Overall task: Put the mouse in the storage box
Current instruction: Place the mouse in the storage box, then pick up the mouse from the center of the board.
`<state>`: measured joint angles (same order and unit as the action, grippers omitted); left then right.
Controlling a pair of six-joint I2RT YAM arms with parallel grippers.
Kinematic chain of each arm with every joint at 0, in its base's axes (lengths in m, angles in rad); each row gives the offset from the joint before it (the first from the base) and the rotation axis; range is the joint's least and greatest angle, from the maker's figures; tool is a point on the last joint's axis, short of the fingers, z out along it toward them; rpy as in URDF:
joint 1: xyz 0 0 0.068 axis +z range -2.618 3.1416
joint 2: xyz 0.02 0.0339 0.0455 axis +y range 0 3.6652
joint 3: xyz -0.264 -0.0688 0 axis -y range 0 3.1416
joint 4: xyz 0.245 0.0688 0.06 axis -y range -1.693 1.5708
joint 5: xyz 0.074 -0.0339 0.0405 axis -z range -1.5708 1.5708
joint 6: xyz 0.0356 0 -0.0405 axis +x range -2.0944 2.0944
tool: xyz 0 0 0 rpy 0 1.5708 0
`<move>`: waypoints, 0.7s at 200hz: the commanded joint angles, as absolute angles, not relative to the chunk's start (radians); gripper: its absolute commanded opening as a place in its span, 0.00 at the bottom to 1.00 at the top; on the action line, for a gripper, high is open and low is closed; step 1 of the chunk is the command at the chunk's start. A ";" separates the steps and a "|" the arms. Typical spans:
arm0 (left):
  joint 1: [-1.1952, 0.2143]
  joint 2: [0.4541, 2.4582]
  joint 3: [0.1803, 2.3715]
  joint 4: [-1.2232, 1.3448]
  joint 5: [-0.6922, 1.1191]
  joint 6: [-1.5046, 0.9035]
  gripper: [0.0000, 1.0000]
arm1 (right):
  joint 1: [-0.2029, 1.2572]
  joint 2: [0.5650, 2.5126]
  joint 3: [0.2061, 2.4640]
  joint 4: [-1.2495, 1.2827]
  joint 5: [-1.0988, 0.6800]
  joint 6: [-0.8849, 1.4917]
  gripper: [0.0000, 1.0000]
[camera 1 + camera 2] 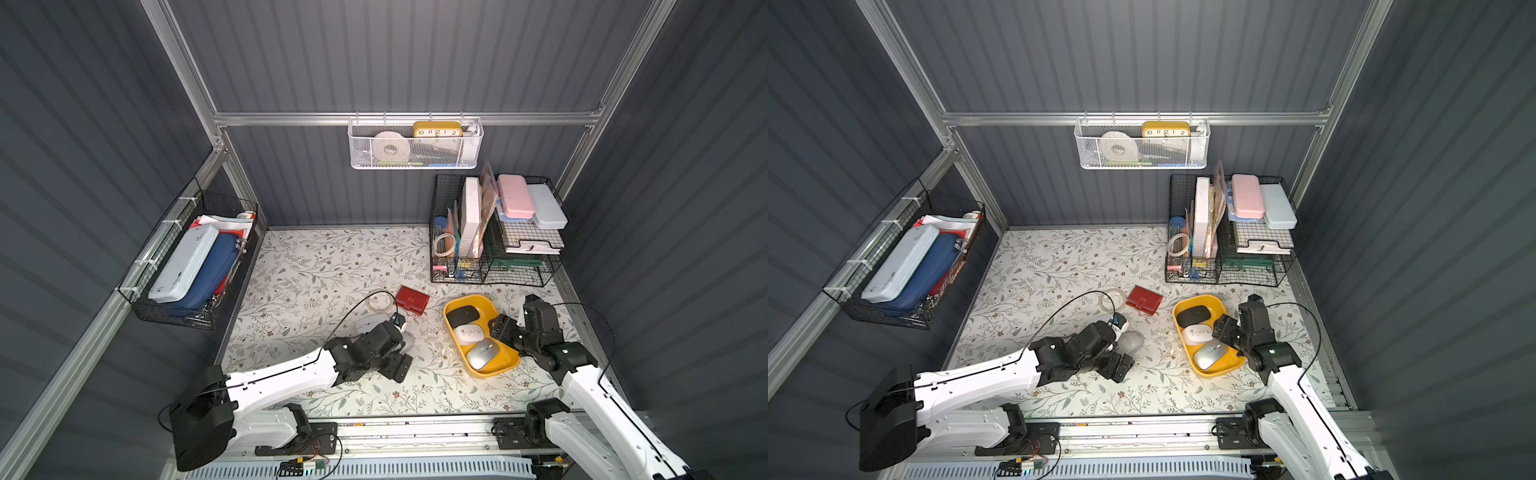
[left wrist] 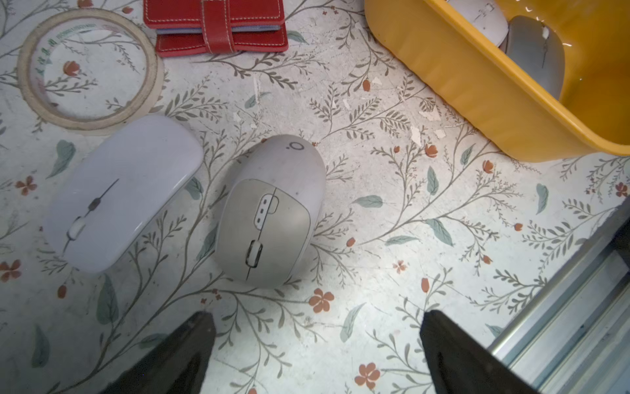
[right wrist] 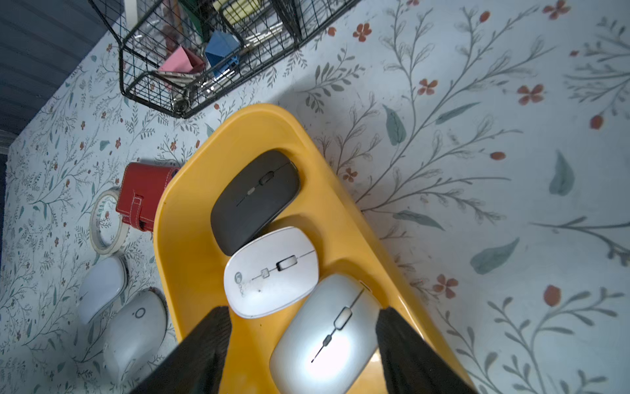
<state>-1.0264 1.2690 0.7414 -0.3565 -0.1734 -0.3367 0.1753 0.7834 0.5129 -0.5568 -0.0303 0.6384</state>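
Right wrist view looks down into the storage box (image 3: 191, 245), the yellow tub on the floral table (image 3: 477, 170). Three mice lie in it in a row: a black mouse (image 3: 255, 201), a white mouse (image 3: 271, 273) and a silver mouse (image 3: 327, 337). The white mouse carries a small round grey logo with faint writing beside it, and I cannot read either.

The right gripper (image 3: 303, 312) has its jaws part open above the right rim of the box. Both fingers are clear of the silver mouse, so nothing is pinched.

Left wrist view shows the left gripper (image 2: 317, 317) with its jaws wide apart over bare table, with nothing between them. Near its fingertips lies a grey mouse (image 2: 269, 211), marked with a small ring and two dots. A lilac mouse (image 2: 122, 191) lies beside it, apart from it. Just beside the lilac mouse is a tape ring (image 2: 156, 73) with green print too small to read. A red wallet (image 2: 218, 24) is near the ring.

In a top view, a yellow clock (image 1: 437, 129) in the white mesh basket (image 1: 415, 153) shows the numerals 10, 11, 12, 1, 2.
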 commanded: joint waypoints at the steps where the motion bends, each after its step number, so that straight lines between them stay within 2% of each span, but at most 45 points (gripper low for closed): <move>1: -0.985 1.325 0.793 -0.349 -0.093 -0.268 0.99 | 0.180 0.777 0.516 -0.499 0.005 0.628 0.73; 89: -0.821 1.557 0.951 -0.394 0.070 -0.136 0.99 | 0.179 0.793 0.515 -0.493 -0.044 0.638 0.75; 140: -0.806 1.633 0.948 -0.364 0.089 -0.136 0.98 | 0.181 0.795 0.503 -0.483 -0.051 0.647 0.76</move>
<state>-0.8116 1.5806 0.9329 -0.3592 0.0566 -0.1619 0.1753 0.7967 0.5125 -0.5083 -0.0425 0.6392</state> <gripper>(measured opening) 0.987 0.755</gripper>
